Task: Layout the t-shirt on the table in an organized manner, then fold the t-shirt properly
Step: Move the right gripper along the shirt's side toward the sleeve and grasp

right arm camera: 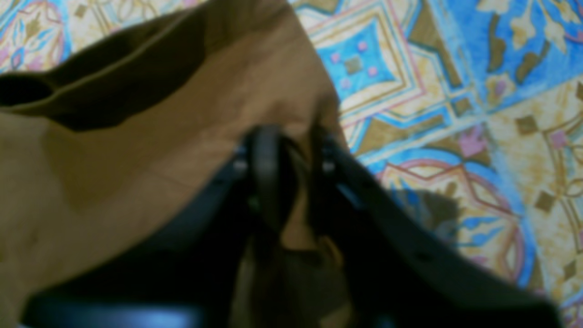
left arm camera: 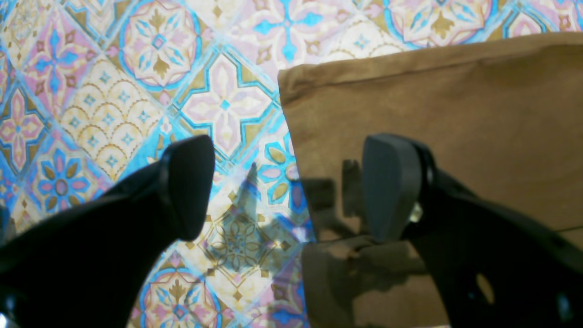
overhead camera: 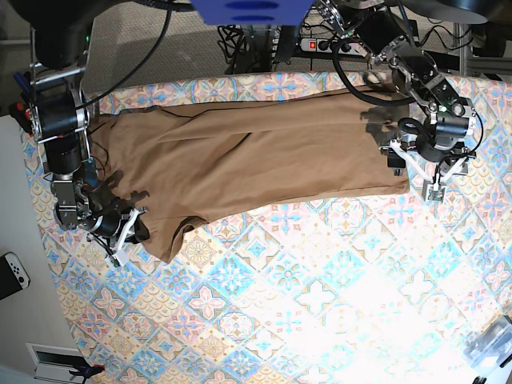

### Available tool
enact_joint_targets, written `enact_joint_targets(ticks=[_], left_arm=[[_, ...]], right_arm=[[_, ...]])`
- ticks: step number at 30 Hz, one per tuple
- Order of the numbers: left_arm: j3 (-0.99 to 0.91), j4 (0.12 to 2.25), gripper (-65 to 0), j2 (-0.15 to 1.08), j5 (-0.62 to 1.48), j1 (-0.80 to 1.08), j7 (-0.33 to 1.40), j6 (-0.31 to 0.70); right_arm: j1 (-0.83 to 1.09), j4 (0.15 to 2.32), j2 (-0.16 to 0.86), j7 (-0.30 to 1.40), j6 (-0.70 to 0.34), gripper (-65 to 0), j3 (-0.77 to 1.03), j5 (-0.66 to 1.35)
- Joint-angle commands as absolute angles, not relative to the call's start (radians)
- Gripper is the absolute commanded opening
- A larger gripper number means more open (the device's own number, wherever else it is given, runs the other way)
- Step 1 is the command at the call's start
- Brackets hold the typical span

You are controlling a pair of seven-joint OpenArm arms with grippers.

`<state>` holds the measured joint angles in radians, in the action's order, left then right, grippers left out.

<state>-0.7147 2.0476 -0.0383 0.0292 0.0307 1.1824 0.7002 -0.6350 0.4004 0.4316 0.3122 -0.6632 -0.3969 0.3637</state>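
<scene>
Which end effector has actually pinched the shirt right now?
The right end effector, at the t-shirt's sleeve end: its jaws are closed with brown fabric bunched between them. The left end effector hangs open over the hem corner, gripping nothing.

A white game controller (overhead camera: pixel 14 274) is lying on the pale surface at the left edge, while a power strip (overhead camera: pixel 318 44) is sitting among cables (overhead camera: pixel 244 36) behind

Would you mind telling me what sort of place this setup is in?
Probably a robotics lab or workshop: a patterned table carries two robot arms, a power strip with tangled cables sits behind, and a game controller lies nearby.
</scene>
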Motion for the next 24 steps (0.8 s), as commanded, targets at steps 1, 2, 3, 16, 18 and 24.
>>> enact_joint_targets(ticks=[1,2,3,16,18,24], left_arm=[[-0.713,2.063,-16.5,-0.031,0.041,0.022,1.165,0.698],[-0.713,2.063,-16.5,-0.030,0.041,0.022,1.165,0.698],[-0.713,2.061,-16.5,-0.030,0.041,0.022,1.165,0.698],[-0.713,2.061,-16.5,-0.030,0.039,0.022,1.165,0.698],[-0.713,2.061,-16.5,-0.030,0.039,0.022,1.165,0.698],[-0.713,2.048,-16.5,-0.030,0.038,0.022,1.165,0.698]], right_arm=[[-0.624,0.394,0.426,0.440,-0.691,-64.3,-0.410,0.306],[-0.624,0.394,0.426,0.455,-0.691,-65.0,-0.410,0.306],[-0.624,0.394,0.426,0.467,-0.691,-65.0,-0.410,0.306],[-0.621,0.397,0.426,0.483,-0.691,-65.0,-0.292,0.306],[-0.621,0.412,0.426,0.483,-0.691,-65.0,-0.288,0.306],[-0.487,0.680,0.455,0.539,-0.691,-65.0,-0.124,0.308]])
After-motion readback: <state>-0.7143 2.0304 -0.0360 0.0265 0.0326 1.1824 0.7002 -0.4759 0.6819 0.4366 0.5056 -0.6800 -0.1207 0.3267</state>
